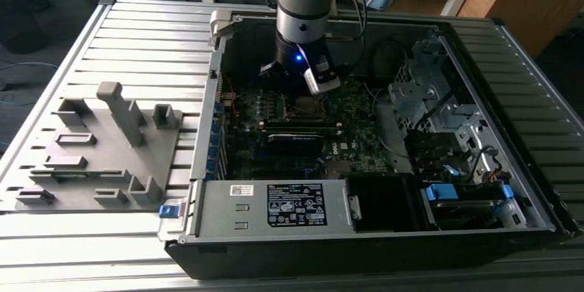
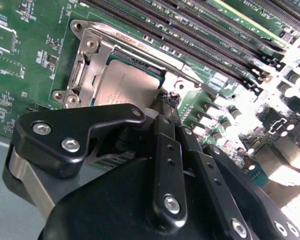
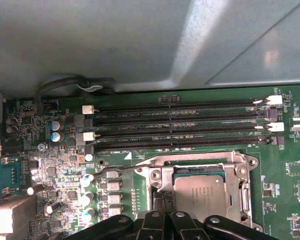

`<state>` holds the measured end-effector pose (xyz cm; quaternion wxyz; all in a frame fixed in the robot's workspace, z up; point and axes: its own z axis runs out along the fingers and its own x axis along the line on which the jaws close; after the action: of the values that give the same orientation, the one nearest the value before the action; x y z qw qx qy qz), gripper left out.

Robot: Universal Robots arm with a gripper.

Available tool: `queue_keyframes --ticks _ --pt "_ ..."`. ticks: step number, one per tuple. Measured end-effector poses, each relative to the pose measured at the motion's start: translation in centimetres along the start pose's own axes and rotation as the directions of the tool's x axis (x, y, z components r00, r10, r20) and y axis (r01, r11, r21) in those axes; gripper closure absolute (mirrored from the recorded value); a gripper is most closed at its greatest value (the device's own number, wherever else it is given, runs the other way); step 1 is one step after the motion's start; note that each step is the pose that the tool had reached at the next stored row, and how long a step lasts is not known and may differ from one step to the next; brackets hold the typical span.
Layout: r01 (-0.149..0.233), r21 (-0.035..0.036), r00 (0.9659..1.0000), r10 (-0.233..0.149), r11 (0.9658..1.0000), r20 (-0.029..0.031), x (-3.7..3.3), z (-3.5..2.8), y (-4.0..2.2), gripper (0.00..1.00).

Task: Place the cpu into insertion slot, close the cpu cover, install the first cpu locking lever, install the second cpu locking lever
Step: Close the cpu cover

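Note:
The cpu [image 2: 126, 85] [image 3: 200, 192], a silver-grey square chip, lies flat in the insertion slot [image 1: 308, 106] on the green motherboard. The cpu cover [image 2: 89, 65] [image 3: 243, 186], a silvery frame, lies down around the chip's edges. A thin metal locking lever [image 3: 190, 159] runs along the socket's side nearest the memory slots. My gripper [image 2: 167, 99] [image 3: 162, 201] is down at the socket's edge beside the chip, its black fingers [image 2: 161, 135] drawn together with the tips touching. Nothing is pinched between them.
Long black memory slots [image 3: 180, 125] run beside the socket, and capacitors [image 3: 55, 131] stand close by. The open computer case [image 1: 511, 52] walls in the board, with a drive cage [image 1: 429, 100] and power supply [image 1: 273, 211]. A grey fixture [image 1: 100, 148] lies outside, on the exterior view's left.

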<state>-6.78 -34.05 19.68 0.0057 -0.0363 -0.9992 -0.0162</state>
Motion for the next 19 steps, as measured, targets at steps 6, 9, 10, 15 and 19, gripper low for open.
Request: queue_keyframes --ticks 6,9,10,15,19 --pt "0.0 -0.002 1.0 0.0 1.0 0.0011 -0.02 -0.17 0.04 0.89" --pt "0.0 -0.0005 1.0 0.0 1.0 0.0002 0.0 -0.6 0.03 0.89" --pt "0.0 -0.0006 1.0 0.0 1.0 0.0003 0.01 -0.75 0.04 0.89" --pt "0.0 -0.0003 1.0 0.0 1.0 0.0001 0.02 -1.65 0.06 0.89" --pt "0.0 -0.0003 1.0 0.0 1.0 0.0002 0.03 -2.3 0.08 0.89"
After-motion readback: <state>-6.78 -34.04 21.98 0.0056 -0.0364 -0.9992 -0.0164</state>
